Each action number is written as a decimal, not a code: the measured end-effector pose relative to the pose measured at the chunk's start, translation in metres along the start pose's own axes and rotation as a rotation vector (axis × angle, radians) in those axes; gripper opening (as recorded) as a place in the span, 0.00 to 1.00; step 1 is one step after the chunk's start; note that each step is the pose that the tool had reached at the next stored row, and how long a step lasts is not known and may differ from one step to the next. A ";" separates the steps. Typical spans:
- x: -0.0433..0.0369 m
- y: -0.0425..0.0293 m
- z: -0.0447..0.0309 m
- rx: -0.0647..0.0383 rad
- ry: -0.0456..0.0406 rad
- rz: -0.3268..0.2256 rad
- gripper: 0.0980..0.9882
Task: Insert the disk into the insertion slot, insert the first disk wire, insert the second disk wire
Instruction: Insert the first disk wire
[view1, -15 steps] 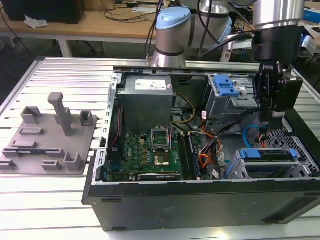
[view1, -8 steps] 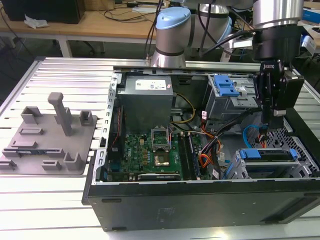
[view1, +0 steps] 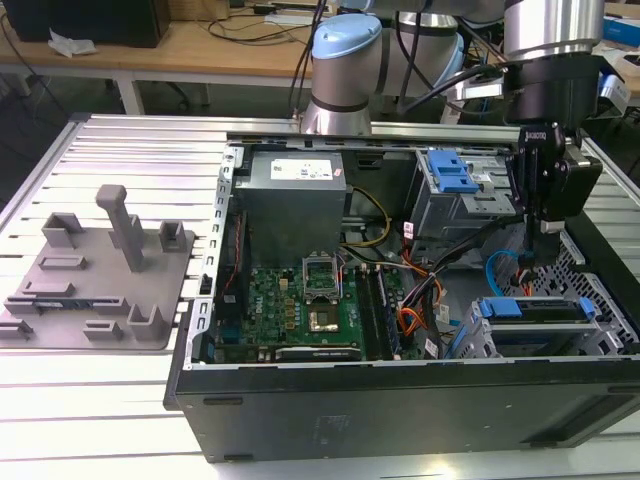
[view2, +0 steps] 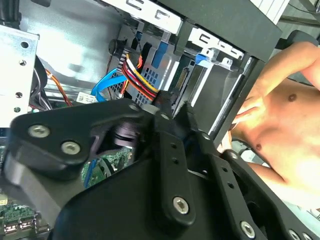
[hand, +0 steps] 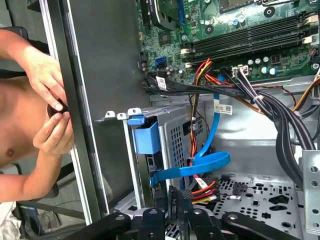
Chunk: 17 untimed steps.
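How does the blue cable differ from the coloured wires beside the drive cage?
The blue cable is one flat, single-colour ribbon; the coloured wires are several thin strands in red, yellow, orange and black. The blue cable bends back in a wide loop; the coloured wires run straighter. Both hang beside the drive cage, close to the gripper.

The arm (view1: 553, 45) is seen at the upper right of the exterior view, with its silver-and-black wrist (view1: 550, 95) held tilted. A blue-capped joint (view1: 345, 45) is seen at the top centre. The gripper (view1: 541, 248) is hung at a slant from the wrist, at the right of the frame near mid-height. In the second wrist view its black fingers (view2: 170, 145) are drawn close together on a black wire plug (view2: 164, 98).
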<state>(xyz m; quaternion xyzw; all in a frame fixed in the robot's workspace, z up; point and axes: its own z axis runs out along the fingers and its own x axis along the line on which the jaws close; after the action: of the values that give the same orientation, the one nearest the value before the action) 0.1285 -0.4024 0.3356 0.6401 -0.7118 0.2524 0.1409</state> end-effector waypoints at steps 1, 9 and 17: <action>-0.0001 -0.0001 0.0001 0.000 0.0007 0.001 0.17; -0.0036 -0.0005 0.0011 0.001 0.0122 -0.001 0.17; -0.0064 -0.0001 0.0018 0.002 0.0136 -0.001 0.17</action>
<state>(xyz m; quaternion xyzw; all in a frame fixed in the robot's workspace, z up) 0.1297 -0.3979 0.3307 0.6388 -0.7104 0.2572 0.1453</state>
